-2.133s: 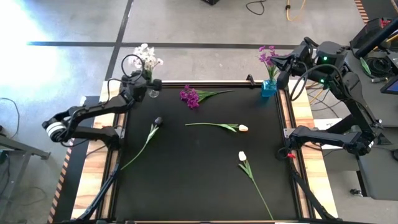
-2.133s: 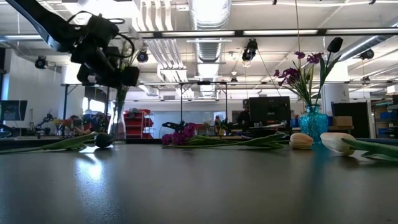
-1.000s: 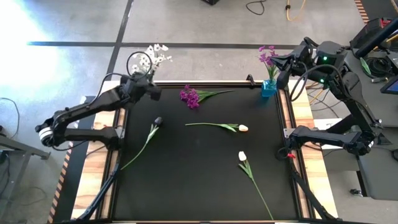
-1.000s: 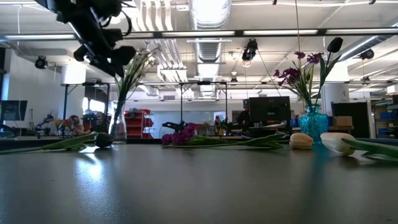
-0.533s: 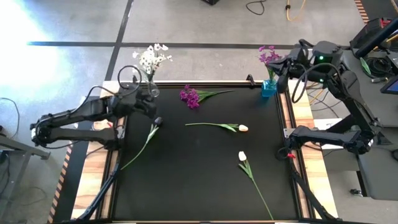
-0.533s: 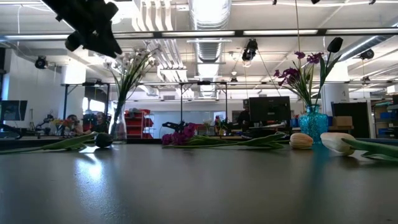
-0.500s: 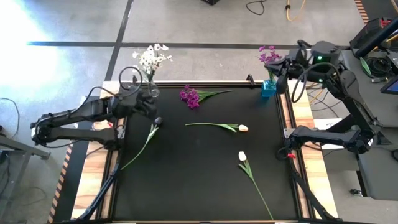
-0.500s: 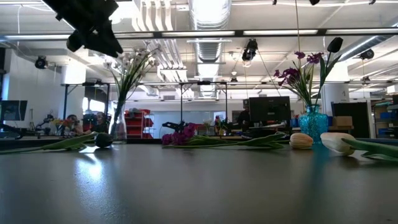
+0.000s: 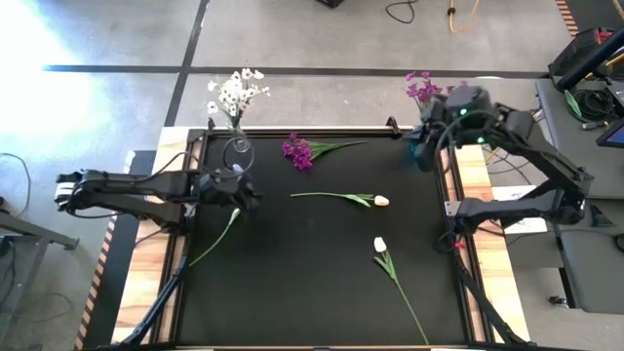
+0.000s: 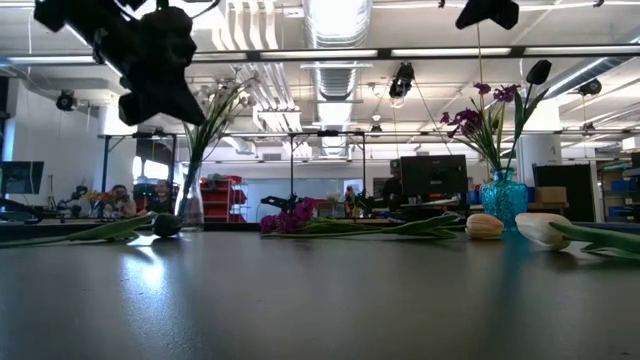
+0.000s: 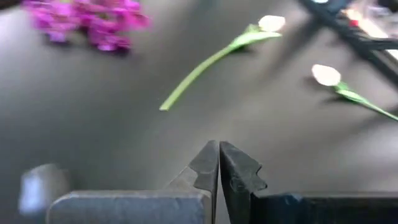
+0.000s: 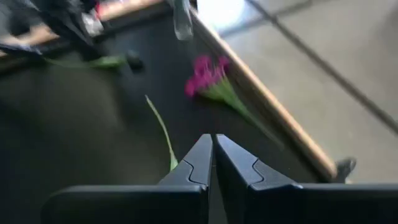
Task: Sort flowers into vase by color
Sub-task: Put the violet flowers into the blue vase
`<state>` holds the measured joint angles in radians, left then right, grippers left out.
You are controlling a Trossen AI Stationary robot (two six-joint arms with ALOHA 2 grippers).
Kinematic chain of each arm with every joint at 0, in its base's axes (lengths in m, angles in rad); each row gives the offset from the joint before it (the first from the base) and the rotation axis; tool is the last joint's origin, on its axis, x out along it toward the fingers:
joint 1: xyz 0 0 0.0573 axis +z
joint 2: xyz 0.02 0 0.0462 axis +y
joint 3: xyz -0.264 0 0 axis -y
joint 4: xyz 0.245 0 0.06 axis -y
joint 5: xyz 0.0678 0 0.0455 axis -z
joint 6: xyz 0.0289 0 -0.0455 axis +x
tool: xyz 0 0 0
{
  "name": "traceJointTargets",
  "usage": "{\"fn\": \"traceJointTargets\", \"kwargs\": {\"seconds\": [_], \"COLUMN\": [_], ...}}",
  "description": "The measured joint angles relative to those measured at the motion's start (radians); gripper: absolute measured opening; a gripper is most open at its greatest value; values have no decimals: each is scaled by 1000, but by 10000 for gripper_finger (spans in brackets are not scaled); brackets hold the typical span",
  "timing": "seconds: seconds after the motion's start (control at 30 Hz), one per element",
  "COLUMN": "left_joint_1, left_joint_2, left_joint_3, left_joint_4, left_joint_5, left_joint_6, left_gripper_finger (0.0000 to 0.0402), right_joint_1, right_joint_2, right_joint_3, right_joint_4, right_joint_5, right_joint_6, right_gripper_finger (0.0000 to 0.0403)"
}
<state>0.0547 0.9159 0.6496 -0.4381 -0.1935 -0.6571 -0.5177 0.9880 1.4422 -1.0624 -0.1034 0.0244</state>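
White blossoms [image 9: 234, 93] stand in a clear vase [image 9: 237, 148] at the table's far left. In the low view a blue vase [image 10: 503, 195] at the far right holds magenta sprays [image 10: 470, 118] and a dark tulip [image 10: 538, 72]. Flat on the table lie a magenta spray [image 9: 300, 151], two cream tulips [image 9: 380, 201] [image 9: 379, 244] and a dark tulip, whose stem [image 9: 216, 236] shows. My left gripper [image 11: 219, 165] is shut and hovers above the dark tulip's bud [image 10: 167, 225]. My right gripper [image 12: 213, 155] is shut, high over the blue vase.
The mat's middle and near left lie bare [image 9: 292, 283]. Wooden strips [image 9: 146, 263] run along the table's left and right sides. A raised rail [image 9: 341, 131] runs along the far edge.
My left gripper has left the clear vase and travelled toward the table's near edge, ending over the dark tulip's bud; the white blossoms stay standing in the vase. My right gripper has come in from beyond the far right corner to above the blue vase.
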Motion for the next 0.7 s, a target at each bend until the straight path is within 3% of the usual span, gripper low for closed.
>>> {"fn": "traceJointTargets", "kwargs": {"seconds": [0.2, 0.3, 0.43, 0.53, 0.7], "left_joint_1": [2, 1, 3, 2, 24], "left_joint_2": [-15, -11, 0, 5, 9], "left_joint_3": [-87, -88, -49, -38, -75], "left_joint_4": [79, -28, -316, -460, -475], "left_joint_5": [98, 125, 68, 33, 33], "left_joint_6": [9, -85, -242, -222, -162], "left_gripper_finger": [0, 0, 1, 14, 58], "right_joint_1": [205, 302, 401, 453, 482], "right_joint_2": [25, 56, 113, 168, 254], "right_joint_3": [-38, -53, -55, -55, -55], "right_joint_4": [-1, -2, 11, 50, 122], "right_joint_5": [129, 241, 320, 340, 340], "right_joint_6": [227, 332, 445, 488, 499], "right_gripper_finger": [13, 13, 13, 13, 13]}}
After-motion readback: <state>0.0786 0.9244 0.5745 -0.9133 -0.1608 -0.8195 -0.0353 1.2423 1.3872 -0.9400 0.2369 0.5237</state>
